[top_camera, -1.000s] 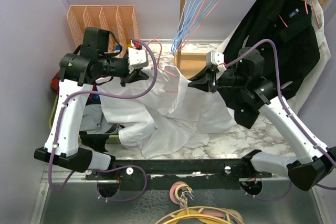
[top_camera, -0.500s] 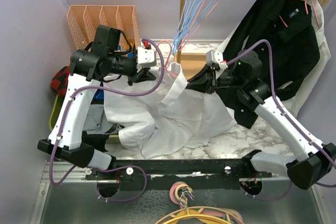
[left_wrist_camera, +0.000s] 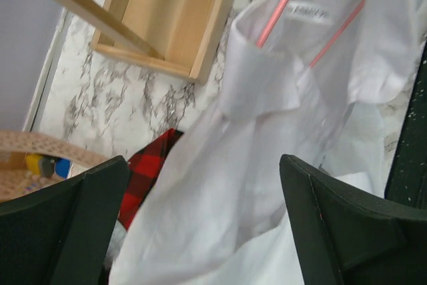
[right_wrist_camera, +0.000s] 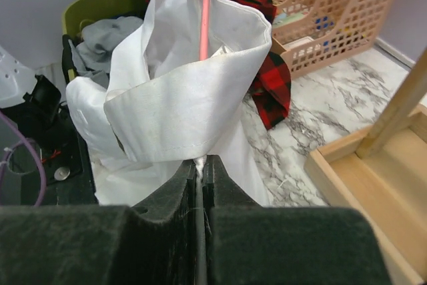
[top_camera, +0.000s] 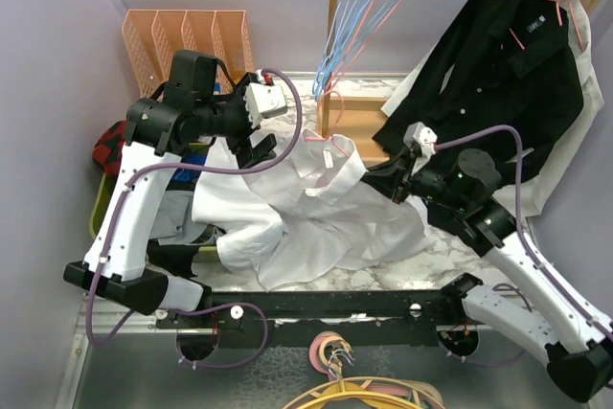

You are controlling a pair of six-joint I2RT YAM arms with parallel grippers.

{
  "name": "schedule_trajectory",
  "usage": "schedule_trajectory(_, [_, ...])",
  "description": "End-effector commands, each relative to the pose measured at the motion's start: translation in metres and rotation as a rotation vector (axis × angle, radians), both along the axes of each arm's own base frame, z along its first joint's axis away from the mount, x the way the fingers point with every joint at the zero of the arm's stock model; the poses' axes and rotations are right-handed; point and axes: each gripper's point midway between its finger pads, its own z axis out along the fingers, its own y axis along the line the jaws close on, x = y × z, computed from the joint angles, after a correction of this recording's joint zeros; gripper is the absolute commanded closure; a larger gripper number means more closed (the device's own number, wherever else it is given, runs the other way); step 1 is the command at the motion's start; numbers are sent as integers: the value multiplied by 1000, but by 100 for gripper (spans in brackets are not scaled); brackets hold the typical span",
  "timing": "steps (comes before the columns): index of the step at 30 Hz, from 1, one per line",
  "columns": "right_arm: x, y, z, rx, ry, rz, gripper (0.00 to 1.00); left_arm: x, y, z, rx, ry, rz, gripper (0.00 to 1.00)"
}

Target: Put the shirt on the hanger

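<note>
Right pincer [top_camera: 393, 185] pulled back low, clamping shirt [top_camera: 306, 213]

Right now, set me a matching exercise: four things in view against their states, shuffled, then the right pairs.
1. left end effector
2. right end effector
3. black shirt
4. hanger

A. hanging up, far right
B. open wide
C. inside the collar of the shirt
D. shut on shirt fabric

Pairs: 1-B; 2-D; 3-A; 4-C

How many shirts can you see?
3. The white shirt is heaped in the middle, the black shirt hangs at the back right, and the red plaid shirt pokes out at the far left. Others may be hidden under them.
</note>
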Motion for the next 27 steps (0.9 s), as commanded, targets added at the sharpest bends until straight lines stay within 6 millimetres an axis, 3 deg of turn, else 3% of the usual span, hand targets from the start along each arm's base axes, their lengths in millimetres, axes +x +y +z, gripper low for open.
schedule_trajectory(1, [-5, -25, 1, 49, 94, -164, 99, 12, 38, 2, 112, -85, 215, 1])
schedule_trajectory(4, [-8, -39, -7, 41, 173, -245, 99, 14, 55, -4, 176, -105, 282, 1])
schedule_trajectory(9, [-24, -57, -10, 71, 302, -324, 99, 47, 91, -10, 237, -153, 530, 1])
schedule_trajectory(13, [-46, -64, -25, 88, 437, -332, 99, 62, 96, 25, 97, -156, 656, 1])
schedule_trajectory(16, [-53, -83, -27, 141, 477, -434, 99, 62, 101, 59, -25, -188, 701, 1])
schedule_trajectory(19, [-38, -117, -23, 184, 485, -664, 99, 62, 108, 76, -97, -173, 730, 1])
schedule_trajectory(23, [-17, -153, 16, 162, 330, -854, 99, 60, 120, 82, -131, -148, 743, 1])
schedule_trajectory(27, [-1, -186, 79, 164, 112, -1012, 99, 55, 123, 95, -145, -173, 746, 1])
